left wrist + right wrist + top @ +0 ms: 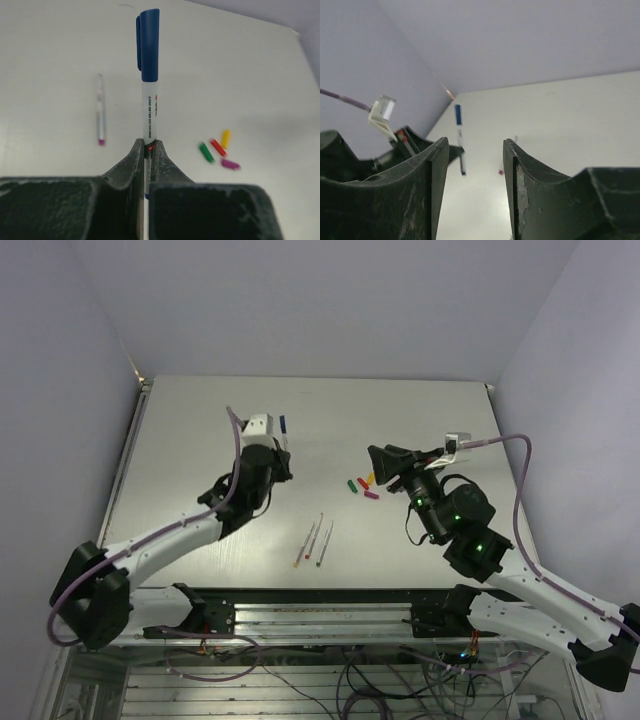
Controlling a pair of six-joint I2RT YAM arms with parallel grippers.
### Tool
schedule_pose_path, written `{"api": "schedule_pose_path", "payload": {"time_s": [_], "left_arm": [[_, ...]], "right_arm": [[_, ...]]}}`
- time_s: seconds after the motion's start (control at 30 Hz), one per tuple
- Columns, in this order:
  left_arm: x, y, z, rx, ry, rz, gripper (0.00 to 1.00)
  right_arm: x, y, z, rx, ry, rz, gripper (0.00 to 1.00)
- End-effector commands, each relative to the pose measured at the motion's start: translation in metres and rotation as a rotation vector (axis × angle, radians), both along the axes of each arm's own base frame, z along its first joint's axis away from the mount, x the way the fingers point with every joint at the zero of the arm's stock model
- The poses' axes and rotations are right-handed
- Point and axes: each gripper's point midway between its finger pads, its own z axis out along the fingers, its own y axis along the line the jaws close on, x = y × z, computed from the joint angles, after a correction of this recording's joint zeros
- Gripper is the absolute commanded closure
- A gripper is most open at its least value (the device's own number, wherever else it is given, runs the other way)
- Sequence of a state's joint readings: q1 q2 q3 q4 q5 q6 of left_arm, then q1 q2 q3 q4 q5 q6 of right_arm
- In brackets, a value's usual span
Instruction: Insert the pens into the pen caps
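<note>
The pale bench (200, 440) carries everything. The left arm (170, 535) reaches toward its far middle, and the right arm (520, 585) comes in from the right.

The left jaws are pinched narrow on the barrel of a white pen (149, 110). This pen already wears the blue cap (148, 45) and is held clear of the bench. The right jaws stand apart with nothing between them, just right of the loose caps.

The held pen's long axis runs straight out from the left jaws, cap end leading. From above it points toward the bench's far edge; how steeply it tilts I cannot tell. A magenta-tipped pen (101, 110) lies on the bench to its left, roughly parallel. Three more pens (316, 538) lie side by side near the front edge, slanting near-left to far-right with their coloured tips nearest the arms.

The green cap (205, 152), red cap (217, 147), yellow cap (225, 138) and magenta cap (230, 163) lie in a tight cluster between the arms.

Likely trouble:
- The caps lie so close together that jaws closing on one could flick its neighbours away.
- The blue cap may not be fully seated and could slip off.
- A round pen set down carelessly could roll, or knock the magenta-tipped pen beside it.
</note>
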State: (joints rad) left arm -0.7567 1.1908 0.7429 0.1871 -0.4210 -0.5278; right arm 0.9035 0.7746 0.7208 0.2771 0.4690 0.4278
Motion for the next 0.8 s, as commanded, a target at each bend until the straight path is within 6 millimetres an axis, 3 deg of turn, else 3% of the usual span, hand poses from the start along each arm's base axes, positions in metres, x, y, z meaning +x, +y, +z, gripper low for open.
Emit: {"api": "schedule_pose_path", "payload": {"time_s": [0.0, 0.3, 0.53, 0.77], "left_arm": [[0.036, 0.015, -0.011, 0.078, 0.082, 0.039, 0.93], [0.101, 0.047, -0.093, 0.241, 0.324, 0.087, 0.93], [0.124, 0.082, -0.137, 0.399, 0.45, 0.128, 0.93], [0.134, 0.085, -0.166, 0.415, 0.519, 0.1, 0.93]], "right_arm": [[0.011, -0.026, -0.03, -0.021, 0.092, -0.152, 0.55], [0.02, -0.049, -0.067, -0.15, 0.235, -0.31, 0.68], [0.013, -0.056, -0.075, -0.126, 0.239, -0.305, 0.71], [0.013, -0.052, -0.081, -0.137, 0.257, -0.288, 0.73]]}}
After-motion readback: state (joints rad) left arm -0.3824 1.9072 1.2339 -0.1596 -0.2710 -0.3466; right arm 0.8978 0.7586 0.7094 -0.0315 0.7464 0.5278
